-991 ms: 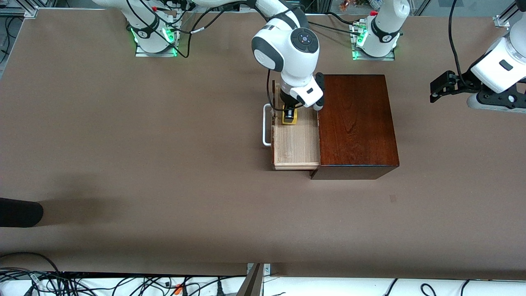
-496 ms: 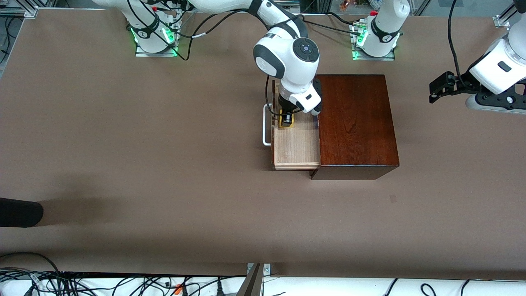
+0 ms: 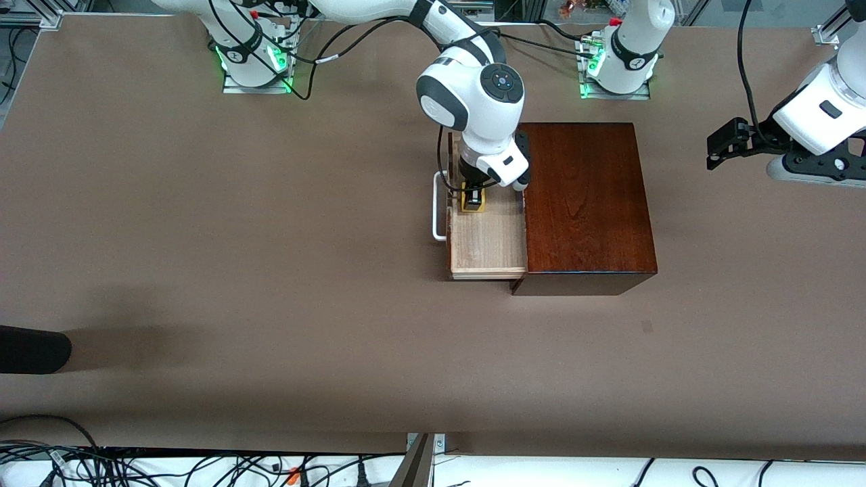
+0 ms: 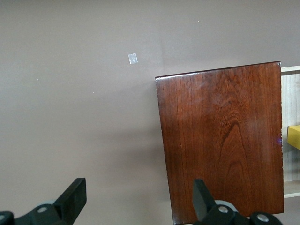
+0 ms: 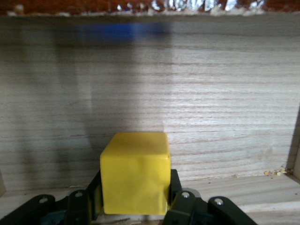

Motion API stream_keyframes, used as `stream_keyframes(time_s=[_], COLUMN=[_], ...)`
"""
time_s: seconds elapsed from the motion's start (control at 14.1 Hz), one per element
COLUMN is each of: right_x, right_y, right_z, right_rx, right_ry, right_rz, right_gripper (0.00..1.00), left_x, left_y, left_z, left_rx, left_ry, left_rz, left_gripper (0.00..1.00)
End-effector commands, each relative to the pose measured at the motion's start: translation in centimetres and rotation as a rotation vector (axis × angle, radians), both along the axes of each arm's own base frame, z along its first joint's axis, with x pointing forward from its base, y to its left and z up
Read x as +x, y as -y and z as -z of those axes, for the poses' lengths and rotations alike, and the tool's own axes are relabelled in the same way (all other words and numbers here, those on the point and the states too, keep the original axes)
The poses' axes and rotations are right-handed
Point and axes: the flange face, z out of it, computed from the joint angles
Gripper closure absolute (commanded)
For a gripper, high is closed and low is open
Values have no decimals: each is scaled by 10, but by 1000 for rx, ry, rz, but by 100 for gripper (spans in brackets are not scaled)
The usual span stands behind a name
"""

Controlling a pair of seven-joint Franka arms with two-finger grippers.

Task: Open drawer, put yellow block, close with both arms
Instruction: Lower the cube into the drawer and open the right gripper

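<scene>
Right tool (image 3: 473, 197) down inside the open drawer (image 3: 488, 238), fingers clamped on the yellow block (image 5: 136, 172), which sits low over the pale wooden floor near the dark drawer front. Drawer pulled out of the wooden box (image 3: 585, 203) toward the right arm's end of the table (image 3: 270, 270), white handle (image 3: 438, 206) at its front. Left tool (image 4: 136, 206) parked in the air over bare table past the box at the left arm's end, fingers spread wide, holding nothing, waiting.
</scene>
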Motion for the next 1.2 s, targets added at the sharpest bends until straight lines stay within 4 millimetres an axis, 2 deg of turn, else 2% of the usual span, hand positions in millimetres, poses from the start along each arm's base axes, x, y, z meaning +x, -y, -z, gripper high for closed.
stream_keyframes(time_s=[0.0,0.14,0.21,0.28,0.35,0.5,0.57,0.85,0.99,1.13], right_x=[0,1,1,1,3,2,2,10,21,48], right_y=[1,1,2,2,3,5,7,23,42,72], right_z=[5,2,3,1,-2,-22,-25,-86,-126,-162], right_rx=[-5,-4,-3,-1,1,16,-3,22,66,116], right_ry=[21,22,19,19,18,16,4,-28,-34,-5], right_rz=[-22,-20,-17,-12,0,8,13,63,99,151], right_gripper=[65,63,58,14,0,0,0,0,0,0], left_x=[-1,0,-1,-1,-1,-1,-1,3,3,8], left_y=[-1,-1,-1,-1,-1,-1,-1,1,3,7], left_z=[-3,-3,-4,-4,-5,-5,-5,-5,-9,0], left_rx=[6,5,5,5,5,5,4,-9,-31,-84], left_ry=[8,9,9,9,11,11,11,14,21,2], left_rz=[10,10,10,10,10,9,9,10,9,11], left_gripper=[0,0,0,0,0,0,0,0,0,0])
